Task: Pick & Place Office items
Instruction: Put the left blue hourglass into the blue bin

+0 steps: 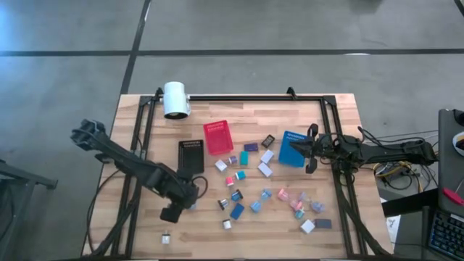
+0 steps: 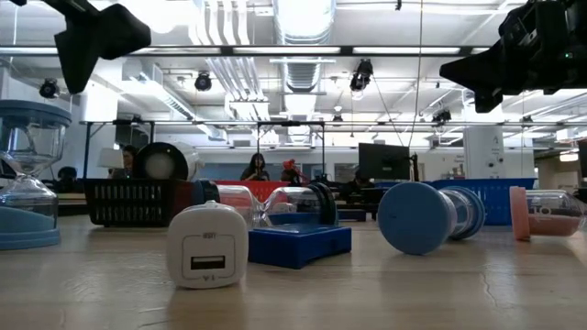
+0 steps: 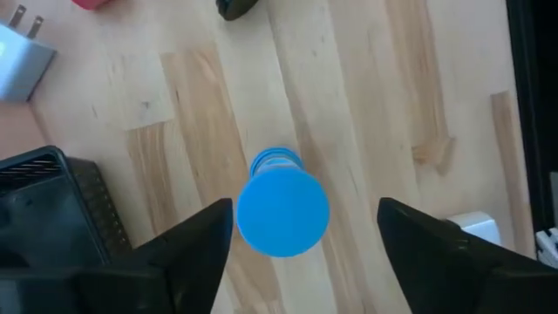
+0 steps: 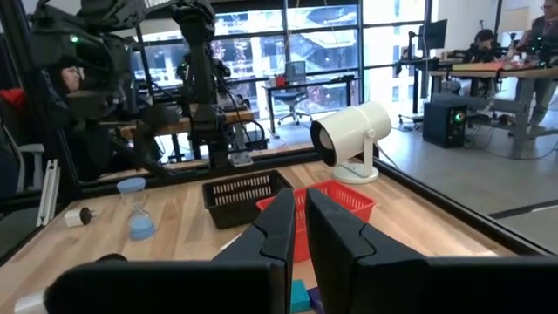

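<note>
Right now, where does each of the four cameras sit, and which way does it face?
High view: overhead, straight down on the table; both arms show.
Low view: at tabletop height, level across a white charger into the room; arm parts hang above.
Left wrist view: above the open left gripper, facing down onto a blue hourglass.
Right wrist view: behind the shut right gripper, facing across the table; shares the red bin with the high view.

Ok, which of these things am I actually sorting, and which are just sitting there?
Job:
- small pieces scattered mid-table
- blue hourglass, standing below the left gripper, jaws open
- white charger

Just there:
- red bin
- black bin
- blue bin, beside the waiting right gripper
- white cylinder
</note>
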{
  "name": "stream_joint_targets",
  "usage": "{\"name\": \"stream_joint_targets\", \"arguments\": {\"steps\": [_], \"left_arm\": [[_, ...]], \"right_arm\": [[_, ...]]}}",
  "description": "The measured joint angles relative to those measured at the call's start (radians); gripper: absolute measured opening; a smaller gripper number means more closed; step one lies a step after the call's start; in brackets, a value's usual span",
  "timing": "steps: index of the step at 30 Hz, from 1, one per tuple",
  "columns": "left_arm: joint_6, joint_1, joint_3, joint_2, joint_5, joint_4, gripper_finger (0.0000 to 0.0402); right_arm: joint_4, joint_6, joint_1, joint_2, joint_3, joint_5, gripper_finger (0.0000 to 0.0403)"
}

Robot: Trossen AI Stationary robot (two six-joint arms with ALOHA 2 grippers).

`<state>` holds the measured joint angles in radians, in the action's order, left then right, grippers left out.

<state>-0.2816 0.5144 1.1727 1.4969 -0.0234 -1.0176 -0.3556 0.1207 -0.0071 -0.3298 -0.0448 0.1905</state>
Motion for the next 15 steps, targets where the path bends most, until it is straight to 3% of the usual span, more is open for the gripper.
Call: {"name": "stream_joint_targets", "arguments": {"steps": [15], "left_arm": [[0.098,-0.009,-0.014,0.066,-0.006,0.018,0.0298]], "right_arm": [[0.006,0.000,0.000,0.000,0.000,0.003,0.0028]]}}
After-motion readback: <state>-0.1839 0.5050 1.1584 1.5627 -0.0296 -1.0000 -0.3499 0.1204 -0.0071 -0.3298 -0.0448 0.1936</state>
